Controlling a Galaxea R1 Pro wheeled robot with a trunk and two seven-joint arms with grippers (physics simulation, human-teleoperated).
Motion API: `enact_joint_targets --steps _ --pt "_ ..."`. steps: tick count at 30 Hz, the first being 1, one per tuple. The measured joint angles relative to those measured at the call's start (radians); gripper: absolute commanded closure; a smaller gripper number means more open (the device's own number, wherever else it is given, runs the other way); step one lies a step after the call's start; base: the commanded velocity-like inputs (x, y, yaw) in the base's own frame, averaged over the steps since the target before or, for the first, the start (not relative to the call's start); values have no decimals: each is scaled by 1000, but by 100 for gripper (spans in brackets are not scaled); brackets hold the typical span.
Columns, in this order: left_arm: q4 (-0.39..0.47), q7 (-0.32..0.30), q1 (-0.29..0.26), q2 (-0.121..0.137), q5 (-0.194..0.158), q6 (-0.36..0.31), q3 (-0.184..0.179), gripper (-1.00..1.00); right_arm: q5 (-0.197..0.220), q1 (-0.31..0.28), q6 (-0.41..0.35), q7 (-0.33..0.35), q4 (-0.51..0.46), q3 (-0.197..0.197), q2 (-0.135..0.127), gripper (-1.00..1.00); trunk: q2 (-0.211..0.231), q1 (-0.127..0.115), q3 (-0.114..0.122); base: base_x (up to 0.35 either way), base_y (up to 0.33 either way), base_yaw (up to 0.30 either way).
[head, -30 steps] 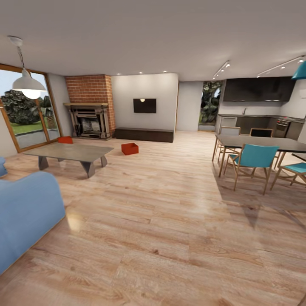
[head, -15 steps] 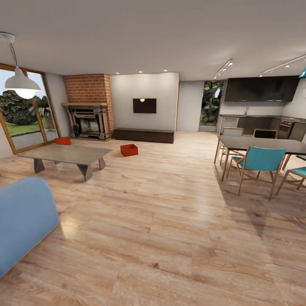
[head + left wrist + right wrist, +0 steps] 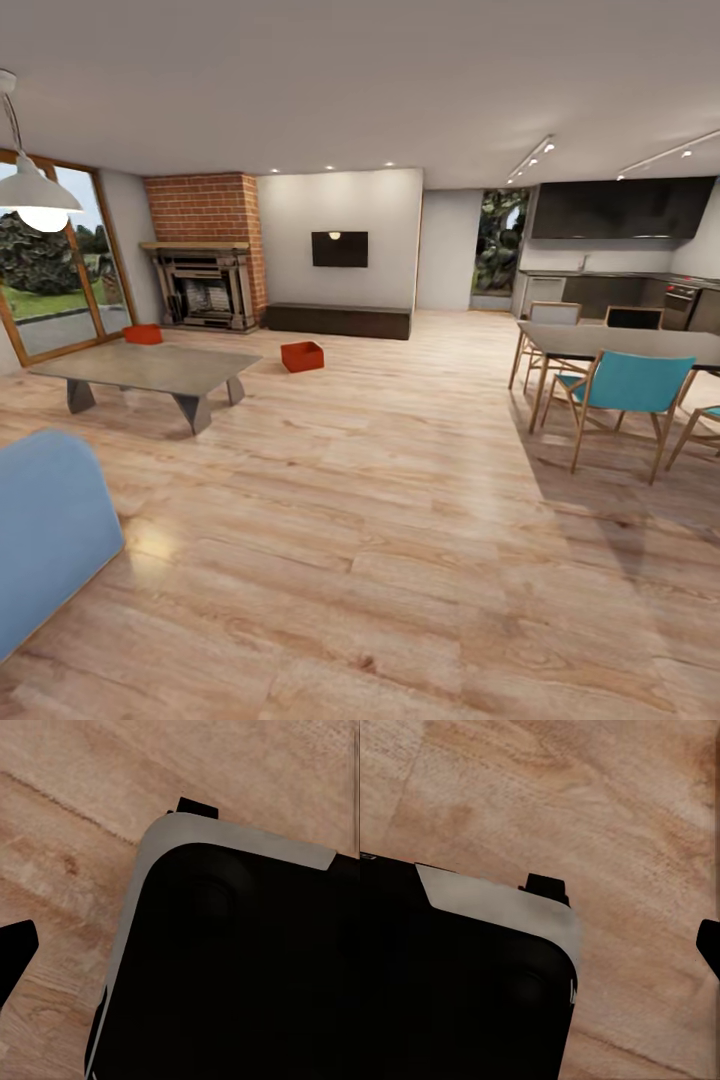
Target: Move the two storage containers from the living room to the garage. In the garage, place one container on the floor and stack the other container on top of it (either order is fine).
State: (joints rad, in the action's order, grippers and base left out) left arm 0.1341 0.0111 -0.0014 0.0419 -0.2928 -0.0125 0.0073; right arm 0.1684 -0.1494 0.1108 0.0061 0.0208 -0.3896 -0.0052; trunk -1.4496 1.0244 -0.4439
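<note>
Across the pale plank floor [image 3: 400, 520] of the living room, one red-orange storage container [image 3: 302, 356] sits just beyond the grey coffee table's [image 3: 150, 368] right end, before the dark cabinet [image 3: 338, 320]; the other container [image 3: 142, 334] lies behind the table's far edge, near the brick fireplace [image 3: 205, 265]; whether either gripper's fingers are spread I cannot tell.

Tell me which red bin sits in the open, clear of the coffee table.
The bin before the dark cabinet; the other bin is partly hidden behind the table.

One container [image 3: 303, 356] right of coffee table [image 3: 150, 367], other [image 3: 142, 334] behind.
</note>
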Motion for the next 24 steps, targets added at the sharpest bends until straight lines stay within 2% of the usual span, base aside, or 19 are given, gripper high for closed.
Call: enact_joint_targets --steps 24 --pt "0 0 0 1 -1 -2 0 -100 1 0 0 -1 0 0 -1 -100 0 0 0 325 0 0"
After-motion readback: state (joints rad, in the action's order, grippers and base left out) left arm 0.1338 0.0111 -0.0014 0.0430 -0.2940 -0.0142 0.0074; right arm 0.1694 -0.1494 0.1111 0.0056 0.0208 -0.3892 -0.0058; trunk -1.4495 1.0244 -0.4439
